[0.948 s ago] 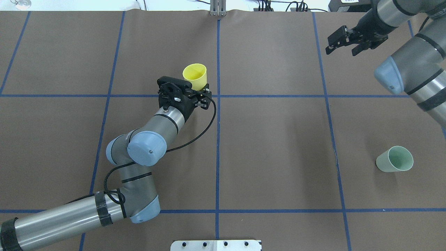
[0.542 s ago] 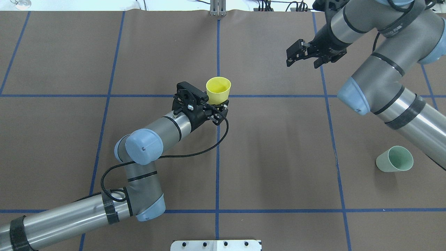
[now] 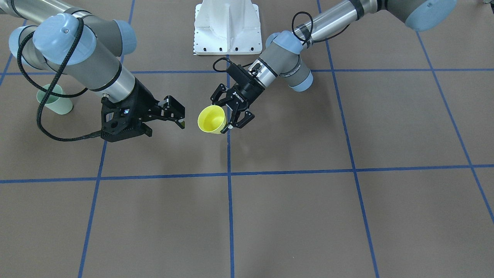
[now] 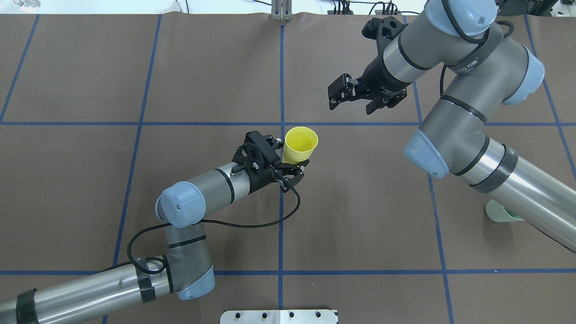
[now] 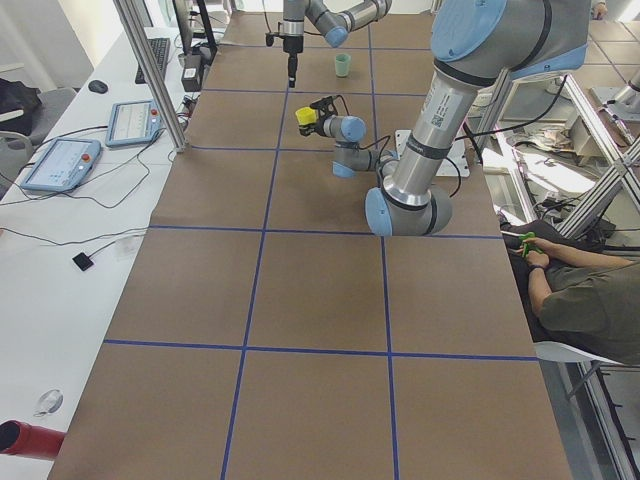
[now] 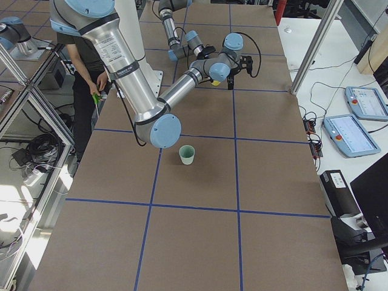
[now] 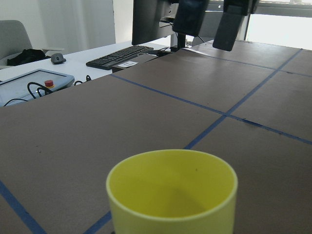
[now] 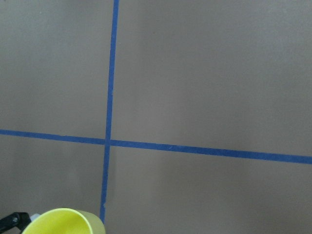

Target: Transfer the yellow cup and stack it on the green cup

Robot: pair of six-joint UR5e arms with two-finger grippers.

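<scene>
Brown paper covers the surface [image 4: 360, 202], ruled into large squares by blue tape lines [image 4: 282, 67]. Near the middle of the overhead view the left gripper [image 4: 283, 158] is clamped on the lower body of the yellow cup [image 4: 300, 145], one finger on each side of its base. The cup appears to be lifted clear of the paper. It is tilted, not upright: its long axis runs from the gripper toward the upper right of that view, open mouth leading.

The right gripper [image 4: 353, 102] hangs up and to the right of the cup, near it but apart, its jaws spread with nothing between them. In the left wrist view its two dark fingers show at the top of the frame, beyond the yellow rim, so the mouth points roughly at them.

The green cup [image 4: 498, 212] stands at the lower right of the overhead view, well apart from both grippers and mostly hidden under the right arm [image 4: 450, 112]. The right-side view shows it upright, mouth up.

A hand-over looks like the step in hand. The green cup lies on the right arm's half, so that arm is the nearer one to carry the yellow cup there. The coming move turns on the right gripper crossing the gap down and left to take the cup's upper wall, above the left gripper's fingers.
</scene>
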